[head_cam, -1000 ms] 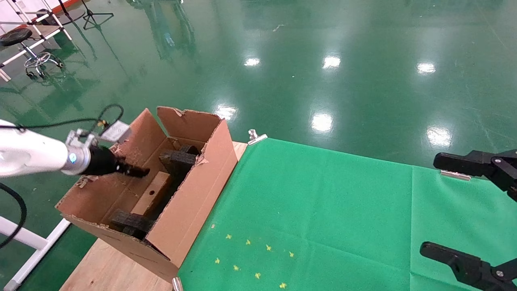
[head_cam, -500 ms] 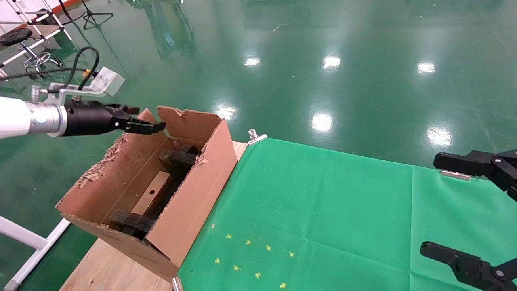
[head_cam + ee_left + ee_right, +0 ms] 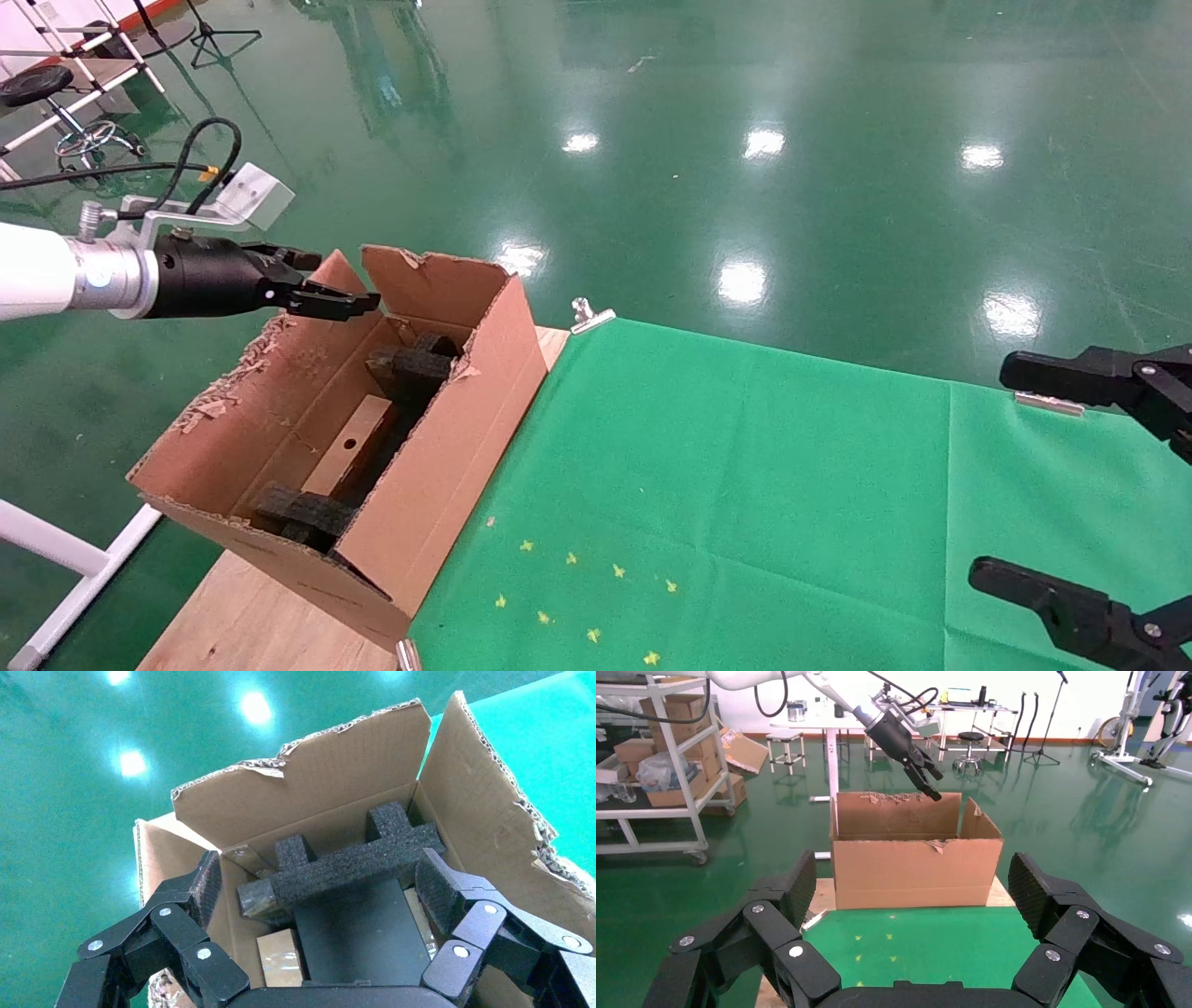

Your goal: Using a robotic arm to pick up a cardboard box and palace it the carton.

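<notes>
A large carton with ragged upright flaps sits on a wooden table beside a green cloth — black foam blocks fill both its ends. Between them lies the cardboard box, slim, brown, with a small round hole. The left gripper hovers empty above the carton's far flap, fingers spread; the right gripper hangs spread over the cloth.

Left gripper empty above carton; cardboard box inside.

green cloth, yellow star marks, silver clip, wooden tabletop
</notes>
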{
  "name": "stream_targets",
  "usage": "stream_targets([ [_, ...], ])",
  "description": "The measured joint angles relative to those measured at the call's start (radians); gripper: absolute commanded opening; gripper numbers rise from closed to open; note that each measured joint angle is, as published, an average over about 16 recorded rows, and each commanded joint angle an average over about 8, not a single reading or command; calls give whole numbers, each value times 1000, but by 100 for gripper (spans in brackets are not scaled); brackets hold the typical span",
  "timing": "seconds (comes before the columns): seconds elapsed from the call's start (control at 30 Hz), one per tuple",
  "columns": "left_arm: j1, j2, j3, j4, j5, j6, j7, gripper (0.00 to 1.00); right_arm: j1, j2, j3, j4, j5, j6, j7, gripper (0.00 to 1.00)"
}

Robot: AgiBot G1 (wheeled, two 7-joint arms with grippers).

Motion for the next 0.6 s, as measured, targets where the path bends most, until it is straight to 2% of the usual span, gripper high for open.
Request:
stream_targets([
  [0.23, 48, -4, -14, -64, -73, 22, 4, 100, 0, 0, 0, 0, 0, 0, 0, 100],
  [0.6, 169, -18, -49, -244, -261, 85, 18, 100, 0, 0, 0, 0, 0, 0, 0, 100],
])
